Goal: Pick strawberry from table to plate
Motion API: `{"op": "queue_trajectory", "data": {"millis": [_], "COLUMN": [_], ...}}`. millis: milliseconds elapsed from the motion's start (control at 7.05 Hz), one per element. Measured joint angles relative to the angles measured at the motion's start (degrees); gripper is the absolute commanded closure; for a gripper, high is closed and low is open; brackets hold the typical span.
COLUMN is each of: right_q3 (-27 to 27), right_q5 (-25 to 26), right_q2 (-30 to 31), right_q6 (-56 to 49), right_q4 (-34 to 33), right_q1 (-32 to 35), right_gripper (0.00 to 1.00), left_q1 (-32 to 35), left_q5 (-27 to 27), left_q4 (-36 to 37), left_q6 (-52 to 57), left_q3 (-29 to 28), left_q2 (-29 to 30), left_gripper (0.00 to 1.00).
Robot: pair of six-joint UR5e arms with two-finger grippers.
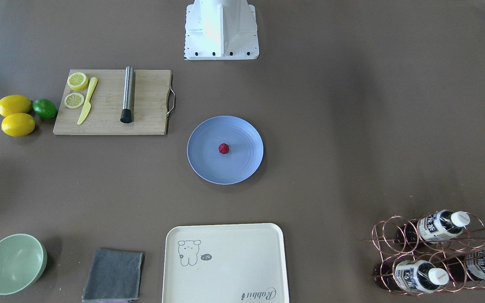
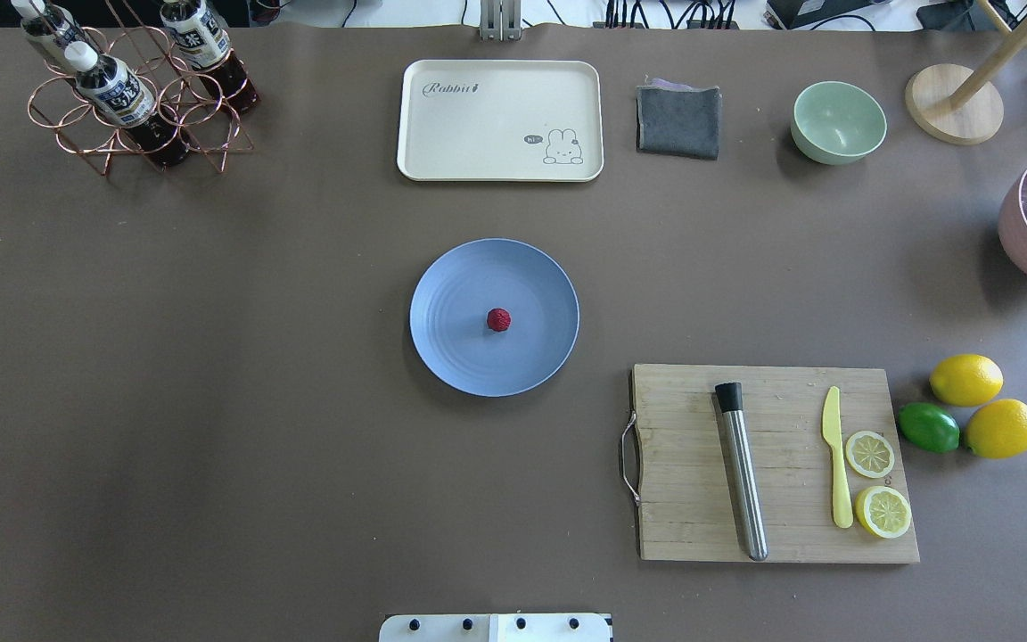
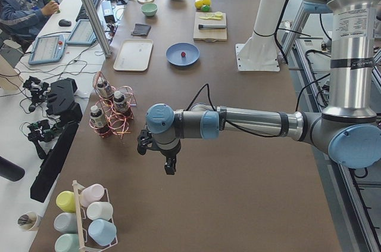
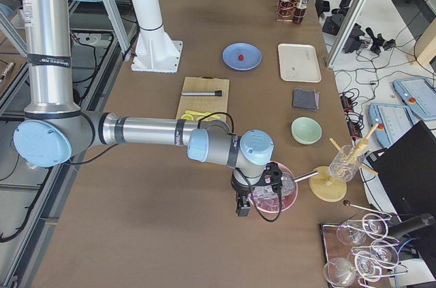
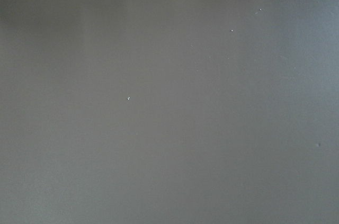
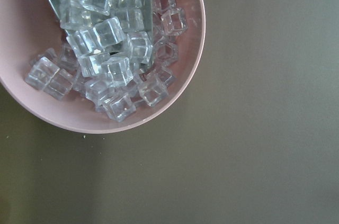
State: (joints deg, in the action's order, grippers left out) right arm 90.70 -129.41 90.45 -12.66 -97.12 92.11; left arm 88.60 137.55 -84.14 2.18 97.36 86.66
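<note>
Plate (image 1: pixel 209 166) in 4 wide views; not in 2 close-ups

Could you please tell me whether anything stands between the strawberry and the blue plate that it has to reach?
Nothing visible does. The strawberry already lies near the middle of the plate, alone on it, so there is no path left to clear.

Matte blue plate (image 2: pixel 451 294), bumpy strawberry (image 2: pixel 498 319), wooden board (image 2: pixel 683 446), matte table (image 2: pixel 210 357)
</note>
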Motion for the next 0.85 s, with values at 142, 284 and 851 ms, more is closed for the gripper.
{"op": "queue_trajectory", "data": {"millis": [142, 284, 851], "right_q3": [0.0, 0.0, 0.3], "right_q5": [0.0, -0.1, -2.7], "right_q2": [0.0, 0.0, 0.4], "right_q6": [0.0, 0.0, 0.0], "right_q4": [0.0, 0.0, 0.1], "right_q1": [0.0, 0.0, 0.0], "right_gripper": [0.00, 0.00, 0.00], "left_q1": [0.1, 0.1, 0.2], "left_q5": [0.0, 0.0, 0.0], "left_q4": [0.0, 0.0, 0.0], "left_q6": [0.0, 0.0, 0.0], "left_q3": [-0.2, -0.3, -0.3], "left_q2": [0.0, 0.0, 0.0], "left_gripper": [0.02, 0.02, 0.02]}}
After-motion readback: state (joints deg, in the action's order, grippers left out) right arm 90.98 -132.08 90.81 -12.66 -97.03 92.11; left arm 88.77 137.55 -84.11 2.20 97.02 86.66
